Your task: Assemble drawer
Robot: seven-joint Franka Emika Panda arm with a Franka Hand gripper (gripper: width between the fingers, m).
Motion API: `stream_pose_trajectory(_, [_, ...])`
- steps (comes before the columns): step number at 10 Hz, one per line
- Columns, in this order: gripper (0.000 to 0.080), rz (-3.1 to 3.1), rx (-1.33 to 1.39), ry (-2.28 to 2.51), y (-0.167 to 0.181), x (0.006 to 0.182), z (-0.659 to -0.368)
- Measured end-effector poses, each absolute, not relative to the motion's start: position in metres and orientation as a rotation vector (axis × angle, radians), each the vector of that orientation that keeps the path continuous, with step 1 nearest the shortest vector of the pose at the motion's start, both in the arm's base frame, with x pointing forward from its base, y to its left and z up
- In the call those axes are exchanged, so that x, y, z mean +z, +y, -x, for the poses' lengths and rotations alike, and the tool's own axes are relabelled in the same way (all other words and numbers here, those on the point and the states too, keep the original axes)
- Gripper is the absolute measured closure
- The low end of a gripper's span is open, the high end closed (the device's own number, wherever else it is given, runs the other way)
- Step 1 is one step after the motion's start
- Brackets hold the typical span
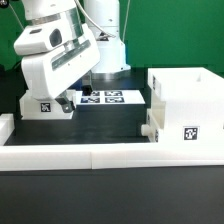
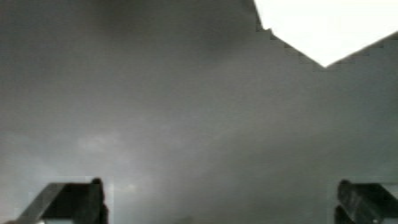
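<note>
While the wrist view is looking down past the gripper [image 2: 221, 190], its two dark fingers [image 2: 71, 200] are standing wide apart with nothing between them, only dark worktop [image 2: 178, 110] showing in the gap. One bright white corner [image 2: 329, 25] is poking into that view beyond the fingers; which part it belongs to cannot be told.

Nearest in the exterior view, one long low white border wall [image 1: 100, 155] is running across the lower part of the frame. Just behind it, at the exterior view's right, the drawer shell [image 1: 185, 88] is sitting on the worktop as one big white box, open at the top. One black-and-white tag [image 1: 190, 131] is showing on its near face. One small knob [image 1: 150, 128] is sticking out from its side toward the exterior view's left. Whether the knobbed lower section is a separate tray resting against the shell cannot be told.

At the exterior view's left, well apart from the shell, one tagged white piece [image 1: 45, 105] is lying under the arm [image 1: 55, 65], which is hanging over it in the upper left of the frame and covering only its upper part.

Farther back, in the middle of the frame, one marker board [image 1: 108, 97] is lying flat, at least three tags showing, part of its upper left tag hidden behind one finger.
</note>
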State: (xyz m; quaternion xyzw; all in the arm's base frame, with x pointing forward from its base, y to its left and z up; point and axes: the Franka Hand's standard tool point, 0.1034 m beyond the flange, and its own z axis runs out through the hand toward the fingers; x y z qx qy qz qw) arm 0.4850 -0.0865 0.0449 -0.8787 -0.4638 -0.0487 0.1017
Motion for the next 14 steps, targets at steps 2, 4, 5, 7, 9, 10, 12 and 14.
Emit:
stream_pose_trajectory(2, [0.0151, 2.739, -0.137, -1.148, -0.097, 0.051, -0.468])
stream_pose_trajectory(4, [0.0151, 2.884, -0.166, -0.83, -0.104, 0.057, -0.453])
stream_pose_trajectory(5, [0.0151, 2.917, -0.165, -0.753, -0.104, 0.058, -0.444])
stream_pose_trajectory(7, [0.0151, 2.956, -0.153, -0.55, -0.105, 0.06, -0.443])
stream_pose_trajectory(9, [0.0151, 2.974, -0.142, -0.391, -0.105, 0.06, -0.443])
stream_pose_trajectory(10, [0.0151, 2.981, -0.137, -0.284, -0.104, 0.06, -0.443])
stream_pose_trajectory(12, [0.0151, 2.986, -0.128, -0.167, -0.104, 0.06, -0.443])
stream_pose_trajectory(14, [0.0151, 3.016, -0.154, -0.118, -0.1, 0.057, -0.432])
